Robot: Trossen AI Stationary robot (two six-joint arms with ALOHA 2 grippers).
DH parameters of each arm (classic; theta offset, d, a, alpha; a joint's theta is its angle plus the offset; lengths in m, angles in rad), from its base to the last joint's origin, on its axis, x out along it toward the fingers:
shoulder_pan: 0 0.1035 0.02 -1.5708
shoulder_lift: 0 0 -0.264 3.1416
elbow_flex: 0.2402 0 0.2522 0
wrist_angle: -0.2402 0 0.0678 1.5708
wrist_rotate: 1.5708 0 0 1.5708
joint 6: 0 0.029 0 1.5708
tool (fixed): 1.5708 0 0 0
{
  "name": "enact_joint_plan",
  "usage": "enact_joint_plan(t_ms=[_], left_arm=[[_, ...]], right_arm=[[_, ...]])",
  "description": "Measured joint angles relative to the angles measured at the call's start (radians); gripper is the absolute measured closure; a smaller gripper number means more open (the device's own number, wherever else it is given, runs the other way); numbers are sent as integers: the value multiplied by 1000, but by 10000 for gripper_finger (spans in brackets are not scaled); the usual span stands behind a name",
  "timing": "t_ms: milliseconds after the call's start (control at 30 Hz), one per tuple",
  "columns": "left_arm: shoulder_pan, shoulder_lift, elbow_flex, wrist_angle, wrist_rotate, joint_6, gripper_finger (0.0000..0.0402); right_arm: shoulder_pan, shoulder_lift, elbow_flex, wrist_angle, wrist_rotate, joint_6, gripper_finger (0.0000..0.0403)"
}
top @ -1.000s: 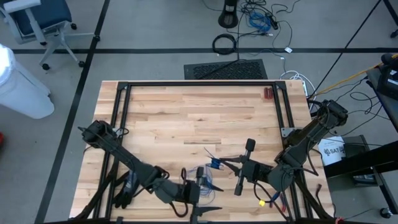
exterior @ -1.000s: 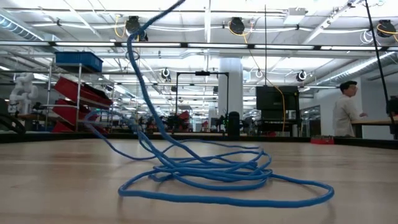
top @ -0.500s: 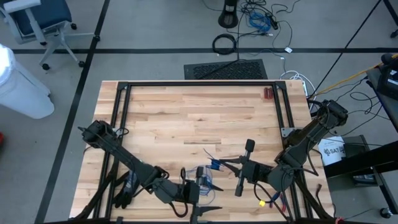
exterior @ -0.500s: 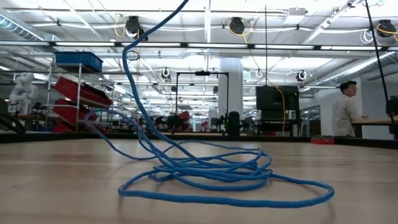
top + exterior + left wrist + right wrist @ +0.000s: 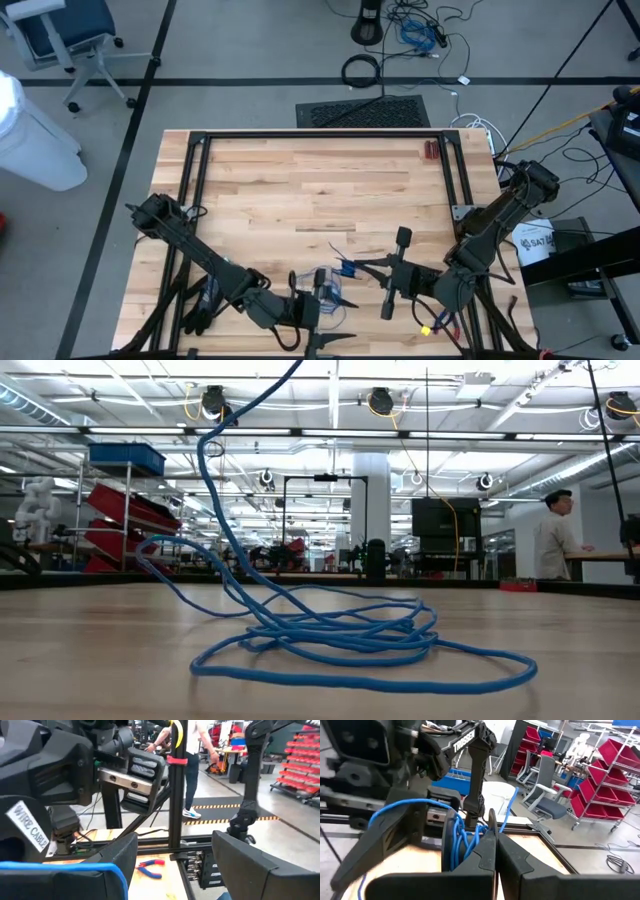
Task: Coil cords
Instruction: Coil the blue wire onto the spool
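We use the blue wire [image 5: 335, 285] as our landmark. It lies in a loose heap on the wooden table [image 5: 320, 180], near the front edge, below our two grippers. In the low view it is a flat pile of loops [image 5: 350, 640] with one strand going up and out of the top of the picture.

Our left gripper [image 5: 322, 300] is high above the heap, on the front-left side of it. Its fingers are spread wide apart, with a bit of blue wire across one finger [image 5: 65, 870] in its own wrist view. We cannot tell if that counts as holding.

Our right gripper [image 5: 350, 268] is held high up on the right side of the heap, not touching it. Its fingers [image 5: 485, 855] are pressed together, and wire strands run up beside them. We think they pinch the wire, but we cannot be sure.

So both grippers are well above the heap. The heap stretches mostly from below one gripper toward the other.

Against the picture from a second ago, the right arm has moved a tiny bit. The rising strand now hangs a little differently. The left gripper has stayed put.
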Motion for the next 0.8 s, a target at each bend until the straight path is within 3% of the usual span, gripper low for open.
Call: enact_joint_plan(t_ms=[800], left_arm=[[-49, -2, 0, -47, -30, 0, 139]], right_arm=[[-2, -1, 0, 0, 2, -26, 403]])
